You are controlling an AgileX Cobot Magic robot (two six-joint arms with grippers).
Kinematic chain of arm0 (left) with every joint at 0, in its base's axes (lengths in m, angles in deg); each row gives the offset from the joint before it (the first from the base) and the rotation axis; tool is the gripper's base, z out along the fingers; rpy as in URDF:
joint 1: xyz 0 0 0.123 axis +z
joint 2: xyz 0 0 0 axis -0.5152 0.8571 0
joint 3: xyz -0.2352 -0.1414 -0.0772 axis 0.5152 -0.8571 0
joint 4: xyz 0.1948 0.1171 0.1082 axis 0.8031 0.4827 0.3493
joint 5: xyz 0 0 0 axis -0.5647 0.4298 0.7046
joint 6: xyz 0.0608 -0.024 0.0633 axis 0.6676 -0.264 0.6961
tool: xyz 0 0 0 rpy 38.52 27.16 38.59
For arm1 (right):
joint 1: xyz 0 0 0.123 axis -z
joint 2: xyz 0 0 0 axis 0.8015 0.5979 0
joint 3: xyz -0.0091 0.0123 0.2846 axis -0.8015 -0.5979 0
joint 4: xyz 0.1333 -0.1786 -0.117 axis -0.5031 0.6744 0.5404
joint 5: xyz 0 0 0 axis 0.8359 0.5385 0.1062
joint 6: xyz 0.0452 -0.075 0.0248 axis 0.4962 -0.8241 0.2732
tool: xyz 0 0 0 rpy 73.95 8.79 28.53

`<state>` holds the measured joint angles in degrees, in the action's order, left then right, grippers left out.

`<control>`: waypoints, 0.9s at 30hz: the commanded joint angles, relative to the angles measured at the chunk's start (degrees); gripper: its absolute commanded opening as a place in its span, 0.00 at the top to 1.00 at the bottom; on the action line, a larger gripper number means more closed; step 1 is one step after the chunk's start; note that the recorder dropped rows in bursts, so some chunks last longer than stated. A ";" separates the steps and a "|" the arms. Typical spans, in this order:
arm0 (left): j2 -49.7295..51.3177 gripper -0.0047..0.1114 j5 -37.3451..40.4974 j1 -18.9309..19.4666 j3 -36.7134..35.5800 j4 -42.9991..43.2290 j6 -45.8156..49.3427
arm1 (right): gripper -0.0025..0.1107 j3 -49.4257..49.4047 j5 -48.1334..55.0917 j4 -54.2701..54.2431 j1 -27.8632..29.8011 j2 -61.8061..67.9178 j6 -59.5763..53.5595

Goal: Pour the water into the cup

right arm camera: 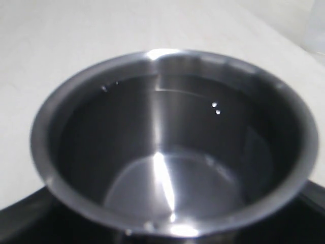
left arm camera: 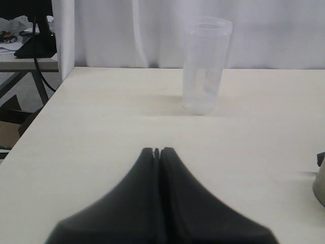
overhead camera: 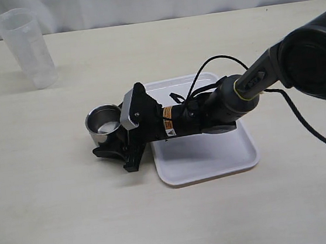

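Note:
The cup (overhead camera: 104,123) is a short shiny steel cylinder standing upright on the table, just left of the white tray. A shallow pale pool of water (overhead camera: 108,128) glints on its bottom. My right gripper (overhead camera: 111,141) reaches in from the right and is shut on the cup, one black finger (overhead camera: 110,152) along its near side. In the right wrist view the cup (right arm camera: 167,66) fills the frame, water (right arm camera: 193,183) at the bottom, black fingers (right arm camera: 30,218) at its flanks. My left gripper (left arm camera: 157,151) is shut on nothing, over bare table, away from the cup (left arm camera: 320,185).
A tall translucent plastic beaker (overhead camera: 25,49) stands upright at the back left, also in the left wrist view (left arm camera: 205,66). The white tray (overhead camera: 214,157) lies under my right arm. The table's left edge (left arm camera: 45,101) drops off towards a desk.

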<state>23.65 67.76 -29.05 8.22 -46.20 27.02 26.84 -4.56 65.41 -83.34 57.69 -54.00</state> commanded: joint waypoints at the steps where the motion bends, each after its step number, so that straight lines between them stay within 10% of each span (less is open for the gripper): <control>1: -0.16 0.96 -0.11 -0.01 -0.17 -0.30 -0.36 | 0.94 0.08 1.09 0.66 -0.03 -0.19 -0.19; 27: -0.16 0.96 -0.11 -0.01 -0.17 -0.30 -0.36 | 0.94 0.33 0.71 -0.31 -0.03 -2.94 2.21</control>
<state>23.65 67.97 -29.05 8.22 -46.20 27.02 26.84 -3.21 65.23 -83.34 56.78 -52.23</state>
